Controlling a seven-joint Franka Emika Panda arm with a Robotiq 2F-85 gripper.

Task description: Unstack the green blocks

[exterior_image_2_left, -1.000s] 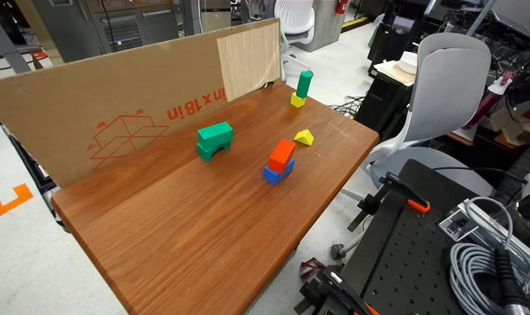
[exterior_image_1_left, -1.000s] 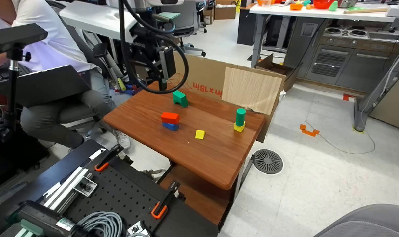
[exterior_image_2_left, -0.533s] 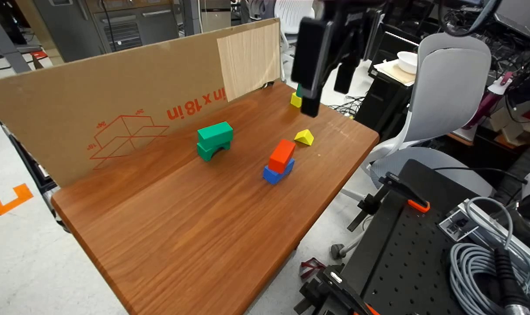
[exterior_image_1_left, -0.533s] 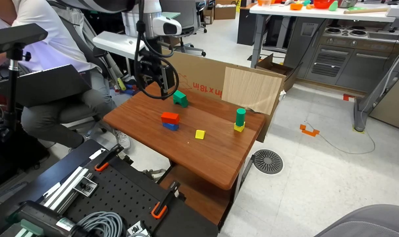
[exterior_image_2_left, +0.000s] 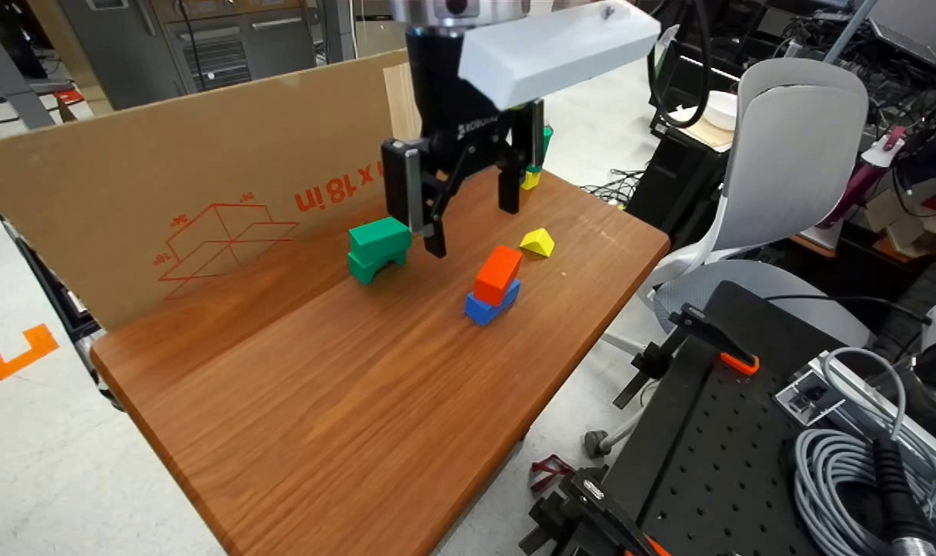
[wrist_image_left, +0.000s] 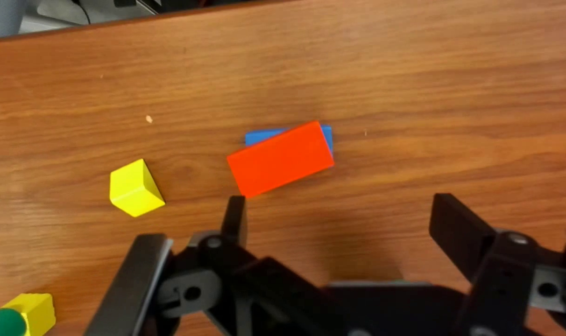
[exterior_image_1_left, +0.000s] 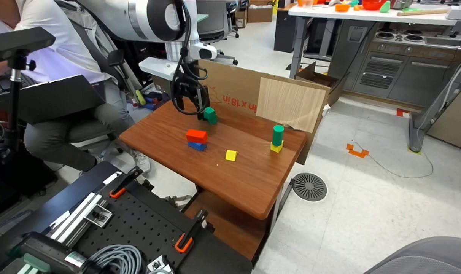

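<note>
Green blocks [exterior_image_2_left: 379,247]: stood stacked on the table [exterior_image_2_left: 306,378], one atop the arched other, unmoved.
Gripper [exterior_image_2_left: 472,221]: had come closer to that stack, its jaws spread wide.
Red block [exterior_image_2_left: 498,275]: stayed put, resting across the blue block [exterior_image_2_left: 481,313].

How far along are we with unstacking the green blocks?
Done: nothing yet; the upper green block sits on the green arch. In hand: nothing gripped; the end effector hangs open near them. Left: probably grip the upper green block, lift it off and set it on the table.
</note>
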